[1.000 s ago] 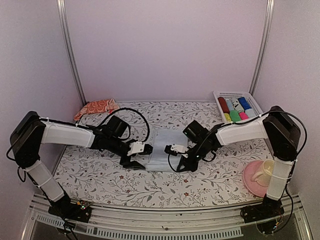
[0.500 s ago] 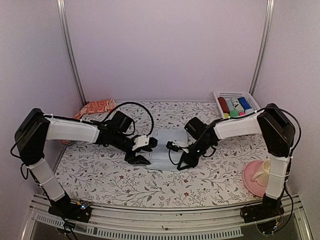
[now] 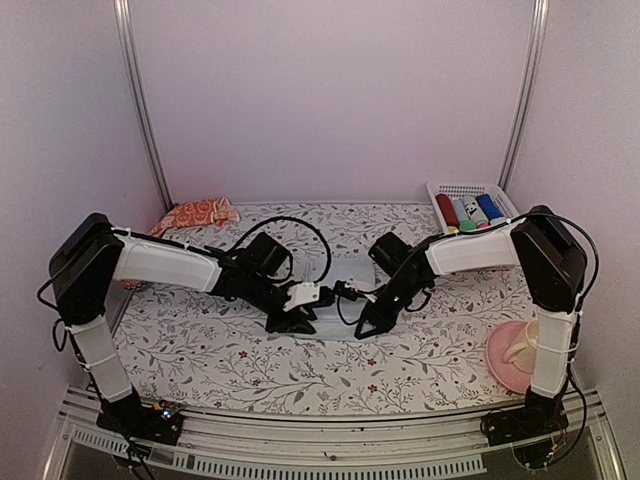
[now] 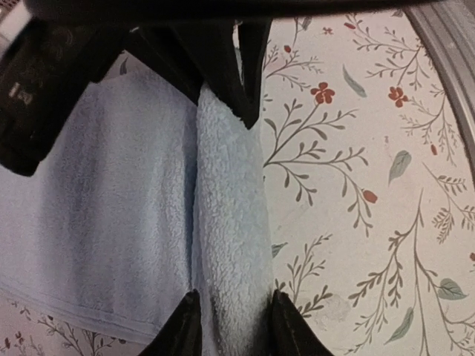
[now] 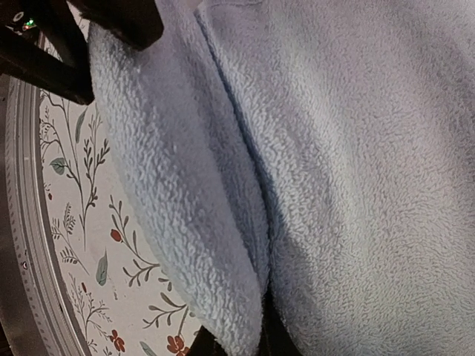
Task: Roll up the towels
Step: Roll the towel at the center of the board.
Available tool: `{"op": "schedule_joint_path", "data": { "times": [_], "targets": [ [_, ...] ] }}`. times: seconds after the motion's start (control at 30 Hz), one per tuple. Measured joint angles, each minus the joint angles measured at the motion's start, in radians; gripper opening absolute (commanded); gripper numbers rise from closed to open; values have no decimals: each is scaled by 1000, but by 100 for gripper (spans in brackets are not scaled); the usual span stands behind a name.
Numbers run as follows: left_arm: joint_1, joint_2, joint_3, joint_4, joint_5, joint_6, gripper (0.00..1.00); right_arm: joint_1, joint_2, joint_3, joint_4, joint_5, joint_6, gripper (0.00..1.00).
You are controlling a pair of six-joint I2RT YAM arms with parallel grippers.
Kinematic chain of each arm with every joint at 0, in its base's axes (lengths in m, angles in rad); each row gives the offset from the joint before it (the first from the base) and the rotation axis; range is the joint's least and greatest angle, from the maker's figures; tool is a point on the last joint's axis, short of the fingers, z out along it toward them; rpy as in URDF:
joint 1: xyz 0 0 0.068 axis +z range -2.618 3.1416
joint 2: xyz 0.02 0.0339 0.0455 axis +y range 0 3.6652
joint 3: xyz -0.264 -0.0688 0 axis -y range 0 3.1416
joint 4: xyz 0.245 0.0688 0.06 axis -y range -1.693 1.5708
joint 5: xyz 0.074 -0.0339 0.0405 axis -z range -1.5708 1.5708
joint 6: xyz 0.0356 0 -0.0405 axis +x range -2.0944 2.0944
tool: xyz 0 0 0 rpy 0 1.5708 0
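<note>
Light blue towel (image 3: 350, 272) lies at mid-table, its near edge raised in a thick fold. The top view places the left gripper (image 3: 290, 324) and right gripper (image 3: 368, 326) at that edge but hides their fingers' state. The left wrist view shows its fingertips (image 4: 185, 326) still open around the fold; the right wrist view shows its own tips pinching it. Only the top view shows the pink dish (image 3: 500, 358) near right, the orange-red towel (image 3: 195, 213) far left, and the white basket (image 3: 455, 186) far right.
</note>
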Motion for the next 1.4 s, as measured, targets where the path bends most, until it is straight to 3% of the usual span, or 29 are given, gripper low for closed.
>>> {"op": "schedule_joint_path", "data": {
  "times": [0.2, 0.4, 0.67, 0.87, 1.1, 1.4],
  "targets": [
    [1, 26, 0, 15, -60, -27, 24, -1, 0, 0, -2, 0, 0, 18],
    [3, 54, 18, 9, -69, -42, 19, -3, 0, 0, -1, 5, 3, 41],
    [24, 119, 75, -50, -29, -48, 15, -7, -57, -23, 5, 58, 4, 52],
    [35, 161, 132, -114, 2, -49, 15, -10, -144, -61, 32, 120, 5, 50],
    [50, 193, 176, -162, 35, -56, 16, -11, -237, -136, 97, 100, 17, 26],
    [55, 196, 182, -174, 46, -64, 16, 8, -245, -154, 161, 19, 21, 18]
  ]
}}
